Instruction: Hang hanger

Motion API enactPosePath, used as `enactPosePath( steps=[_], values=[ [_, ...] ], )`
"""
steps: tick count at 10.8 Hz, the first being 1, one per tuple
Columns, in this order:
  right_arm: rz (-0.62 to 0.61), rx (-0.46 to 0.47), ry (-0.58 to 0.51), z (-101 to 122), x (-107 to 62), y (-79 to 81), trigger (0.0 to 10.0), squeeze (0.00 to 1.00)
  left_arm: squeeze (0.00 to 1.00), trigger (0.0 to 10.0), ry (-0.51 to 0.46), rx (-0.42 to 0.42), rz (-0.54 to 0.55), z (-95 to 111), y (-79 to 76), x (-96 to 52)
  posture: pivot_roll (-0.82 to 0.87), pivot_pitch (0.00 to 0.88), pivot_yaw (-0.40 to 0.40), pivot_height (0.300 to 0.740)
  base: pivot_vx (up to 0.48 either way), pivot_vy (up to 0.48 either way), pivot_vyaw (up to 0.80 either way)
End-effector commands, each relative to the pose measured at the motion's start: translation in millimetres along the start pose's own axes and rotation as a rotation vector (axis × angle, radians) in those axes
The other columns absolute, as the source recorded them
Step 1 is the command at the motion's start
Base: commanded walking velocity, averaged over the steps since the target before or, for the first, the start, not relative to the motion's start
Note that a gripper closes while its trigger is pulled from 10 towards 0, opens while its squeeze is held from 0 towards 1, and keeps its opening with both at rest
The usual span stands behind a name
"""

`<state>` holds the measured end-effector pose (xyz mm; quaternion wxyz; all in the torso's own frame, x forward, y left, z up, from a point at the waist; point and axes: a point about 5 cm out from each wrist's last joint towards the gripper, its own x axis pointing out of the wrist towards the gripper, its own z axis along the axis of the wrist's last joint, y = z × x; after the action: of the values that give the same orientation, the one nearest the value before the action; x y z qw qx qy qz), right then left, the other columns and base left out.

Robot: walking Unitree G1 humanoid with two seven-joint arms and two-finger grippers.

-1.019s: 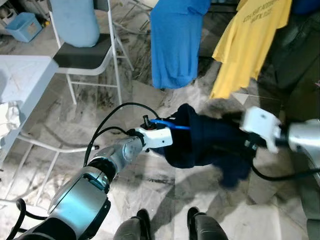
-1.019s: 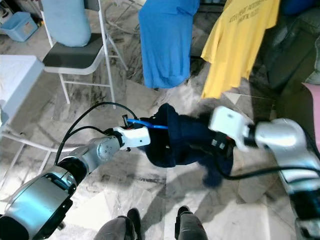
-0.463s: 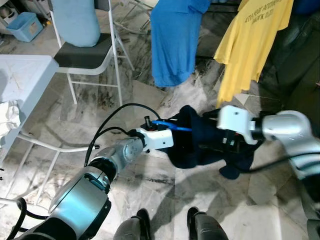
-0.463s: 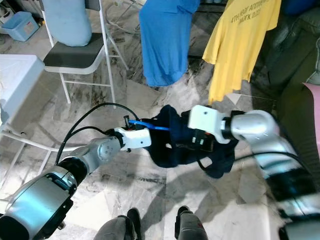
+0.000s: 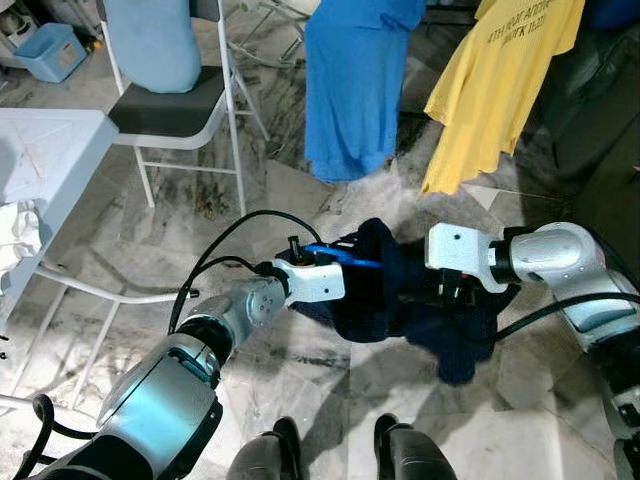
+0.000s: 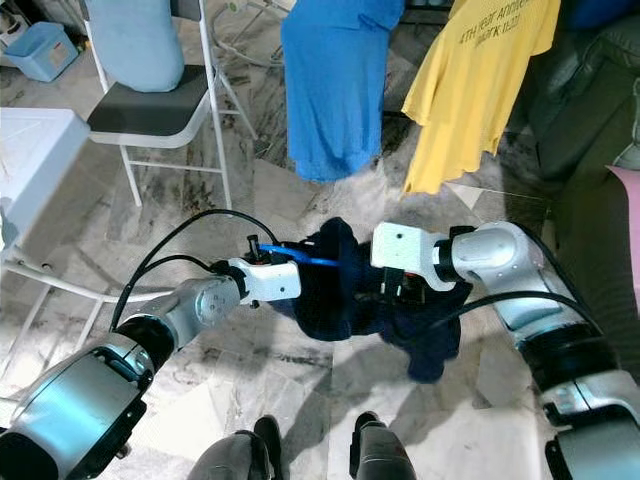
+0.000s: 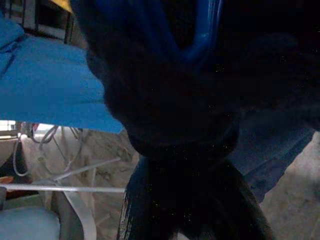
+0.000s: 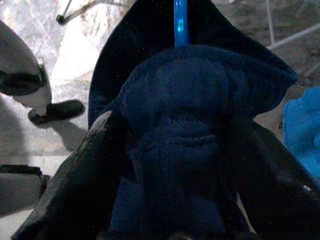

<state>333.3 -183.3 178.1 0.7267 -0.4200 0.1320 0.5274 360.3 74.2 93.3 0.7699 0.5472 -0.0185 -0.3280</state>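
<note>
A navy garment [image 5: 410,310] hangs bunched on a blue hanger [image 5: 345,256] low over the marble floor in front of me. My left gripper [image 5: 342,268] holds the hanger's end from the left, with dark cloth wrapped round its fingers [image 7: 150,200]. My right gripper [image 5: 428,297] is pushed into the garment from the right. In the right wrist view its fingers [image 8: 87,165] flank a thick fold of navy cloth, and the hanger's blue bar [image 8: 180,20] shows beyond it.
A blue shirt [image 5: 355,80] and a yellow T-shirt [image 5: 500,80] hang just ahead. A white folding chair [image 5: 170,110] stands at the back left beside a white table [image 5: 50,150]. A dark sofa [image 5: 600,110] lies to the right. My feet [image 5: 290,445] are below.
My right gripper has moved left along the garment toward the left gripper, bunching the cloth between them. The left gripper has stayed put with the hanger.
</note>
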Motion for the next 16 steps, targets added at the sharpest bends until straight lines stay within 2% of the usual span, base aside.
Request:
enactPosePath(
  steps=[1,7,11,16],
  values=[
    [0.051,0.027,0.064,-15,7.5,10.7,0.0,0.0,0.0,10.0,-0.088,-0.037,0.054,14,9.9,2.5,-0.21,0.252,0.124,0.74,0.0,0.0,0.0],
    [-0.002,-0.004,0.09,-28,9.1,8.4,0.0,0.0,0.0,10.0,-0.074,-0.059,0.069,12,9.9,2.5,-0.2,0.231,0.101,0.74,0.0,0.0,0.0],
    [-0.025,-0.015,0.083,-28,9.2,3.5,0.0,0.0,0.0,10.0,-0.065,-0.067,0.08,11,10.7,2.1,-0.2,0.222,0.094,0.74,0.0,0.0,0.0],
    [-0.055,-0.005,0.064,-31,12.0,4.9,0.0,0.0,0.0,10.0,-0.057,-0.07,0.093,8,13.6,1.0,-0.19,0.225,0.098,0.74,0.0,0.0,0.0]
  ],
)
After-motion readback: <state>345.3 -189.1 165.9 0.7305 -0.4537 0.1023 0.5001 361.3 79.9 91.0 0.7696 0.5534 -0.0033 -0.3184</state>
